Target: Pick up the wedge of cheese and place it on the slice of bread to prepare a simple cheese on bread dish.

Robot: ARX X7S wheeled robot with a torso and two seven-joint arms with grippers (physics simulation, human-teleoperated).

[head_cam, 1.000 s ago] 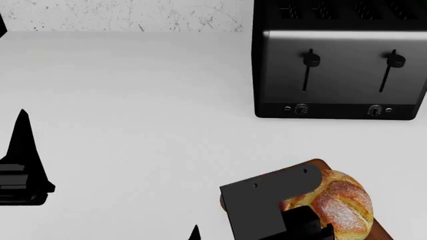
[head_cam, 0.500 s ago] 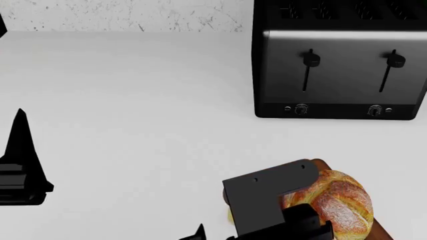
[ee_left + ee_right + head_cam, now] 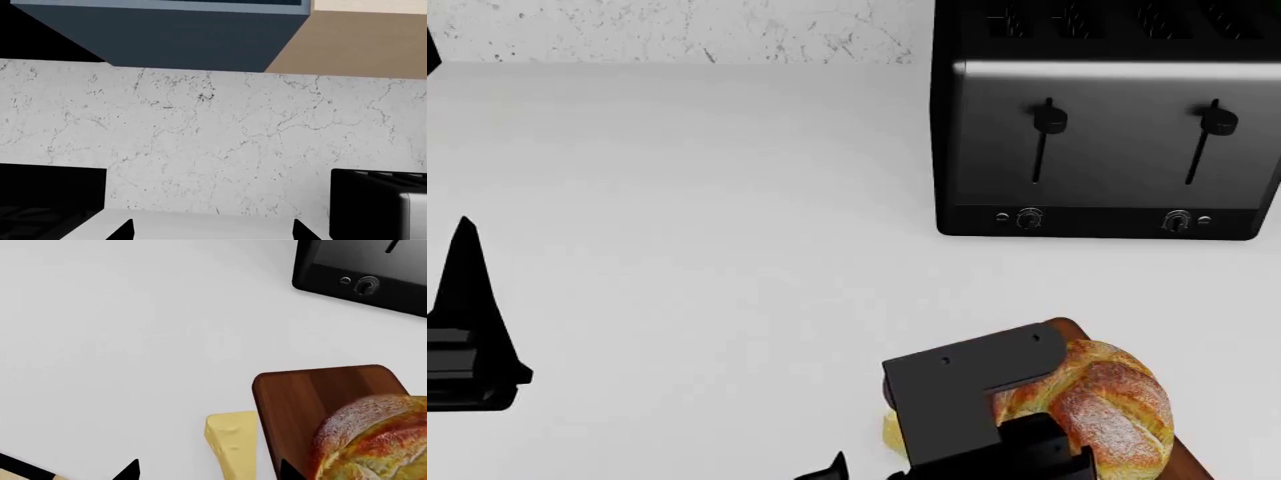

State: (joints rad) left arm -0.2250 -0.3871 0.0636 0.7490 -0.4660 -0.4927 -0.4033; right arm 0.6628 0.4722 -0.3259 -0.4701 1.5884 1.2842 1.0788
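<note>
The wedge of cheese (image 3: pixel 233 446) is pale yellow and lies on the white counter, right beside the edge of the wooden board (image 3: pixel 313 397). In the head view only a sliver of it (image 3: pixel 890 432) shows beside my right arm. The round crusty loaf (image 3: pixel 1101 405) sits on the board, also in the right wrist view (image 3: pixel 377 437). My right gripper (image 3: pixel 208 472) is open above the counter, with the cheese between its two fingertips and the board close to one. My left gripper (image 3: pixel 212 232) is open and empty, raised at the far left; one finger (image 3: pixel 467 300) shows in the head view.
A black four-slot toaster (image 3: pixel 1108 130) stands at the back right, near the marble backsplash (image 3: pixel 213 140). A dark appliance (image 3: pixel 50 200) shows at the counter's far left in the left wrist view. White counter (image 3: pixel 694 220) spreads between the arms.
My right arm has shifted a little to the right toward the loaf, uncovering a sliver of cheese in the head view. My left gripper drifted slightly left.
</note>
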